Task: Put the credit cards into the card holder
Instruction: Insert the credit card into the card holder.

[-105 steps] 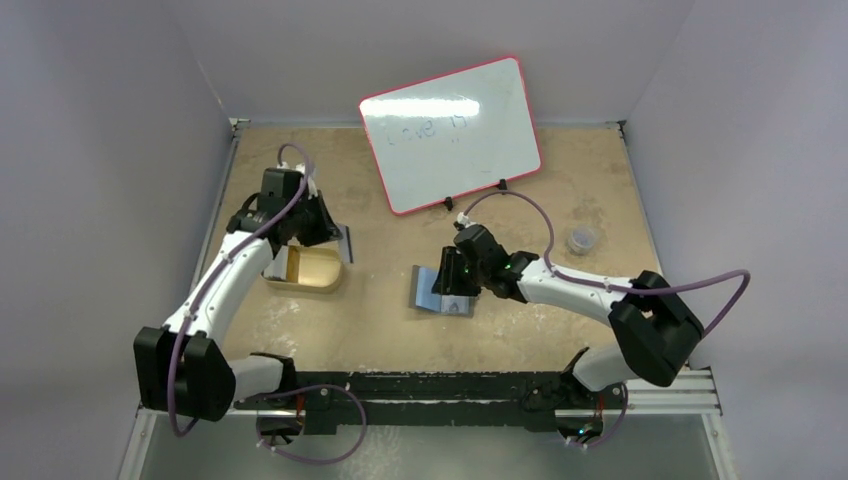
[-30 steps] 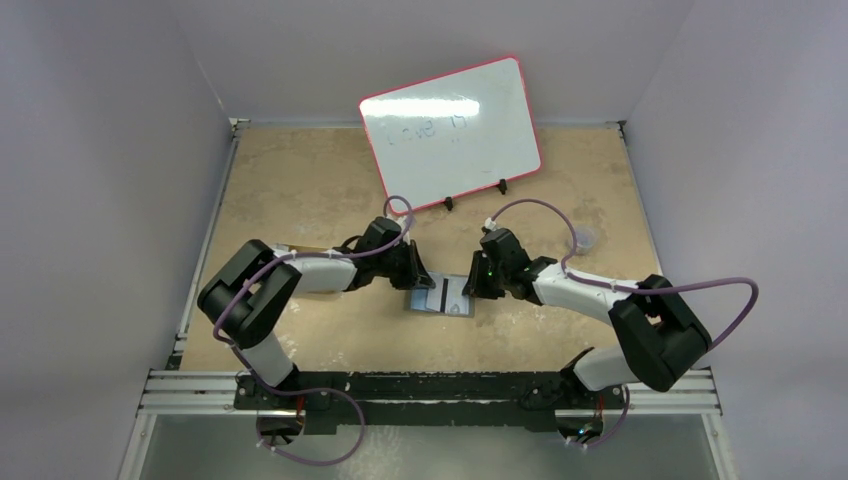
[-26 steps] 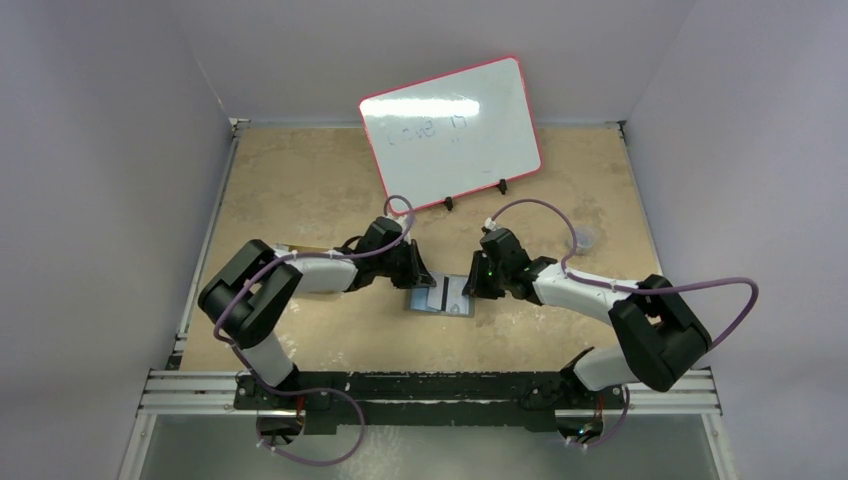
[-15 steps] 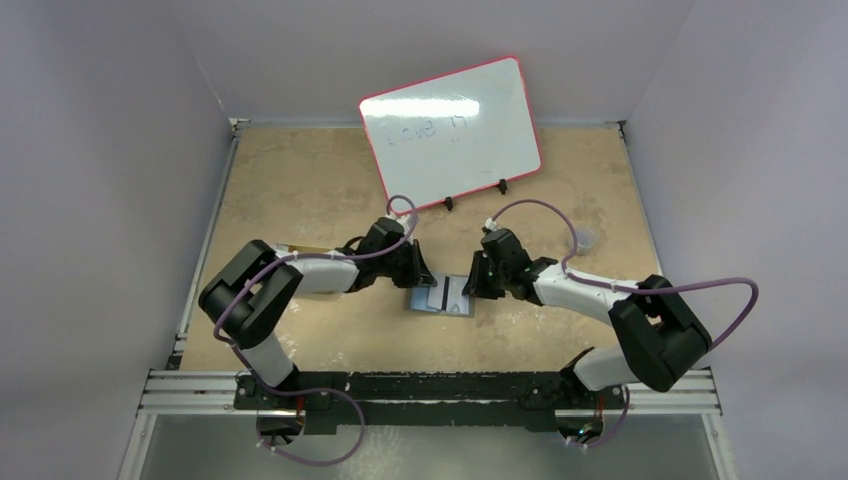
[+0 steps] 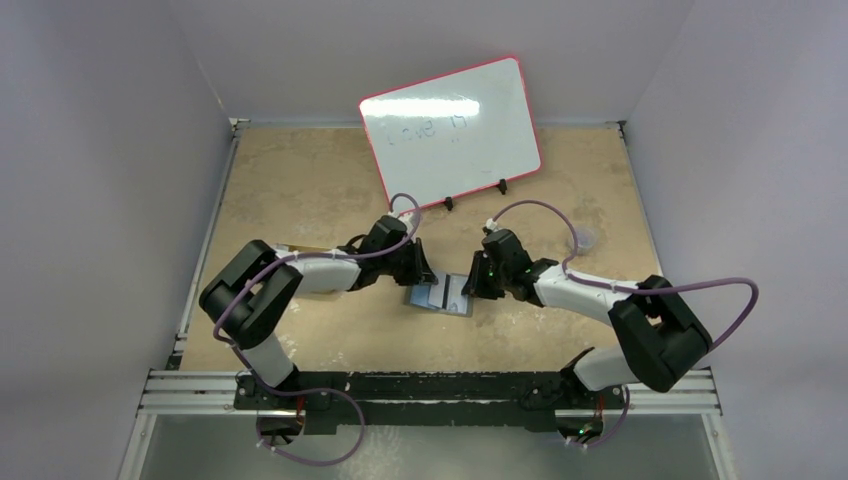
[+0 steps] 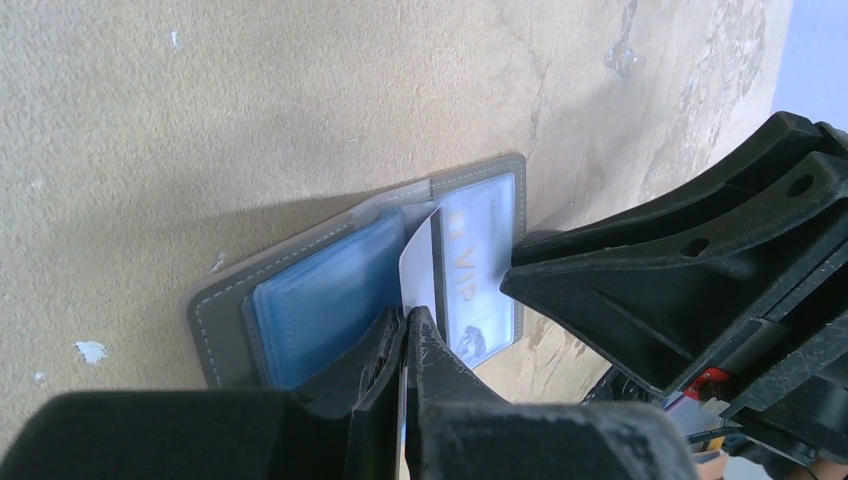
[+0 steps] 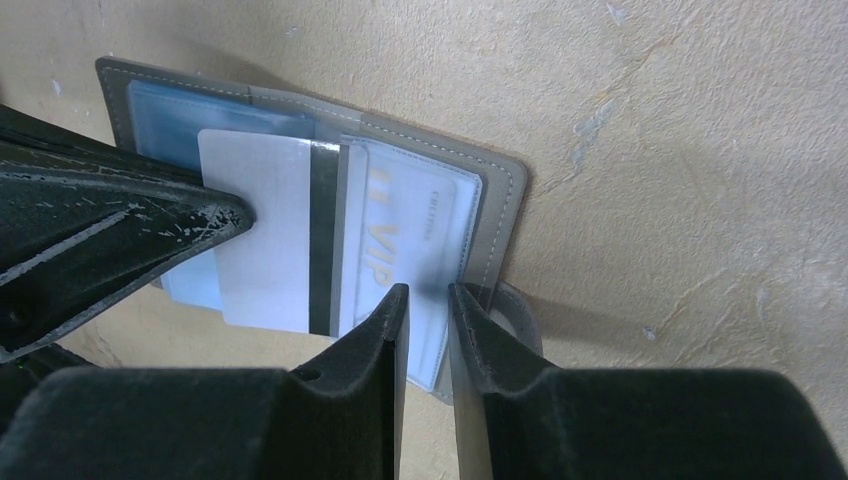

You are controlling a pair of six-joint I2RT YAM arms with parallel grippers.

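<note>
The grey card holder [image 5: 440, 297] lies open on the table between both arms, its blue-grey pockets [image 6: 320, 295] facing up. My left gripper [image 6: 408, 315] is shut on a white credit card with a black stripe [image 7: 265, 235]. That card's far edge sits at the mouth of the right-hand pocket [image 7: 495, 215]. In that pocket lies a pale card marked VIP [image 7: 400, 235]. My right gripper [image 7: 428, 290] stands over the holder's right half near its tab, jaws a narrow gap apart with nothing seen between them. In the top view the left gripper [image 5: 425, 280] and right gripper [image 5: 468, 290] face each other across the holder.
A red-framed whiteboard [image 5: 450, 135] stands propped at the back. A gold tin [image 5: 300, 249] lies mostly hidden behind my left arm. A small clear round thing [image 5: 585, 240] sits at the right. The arms' mounting rail [image 5: 430, 392] runs along the near edge.
The left arm has swung from the gold tin over to the card holder, carrying the card. In the last second the card has edged toward the right pocket. The right gripper has barely moved.
</note>
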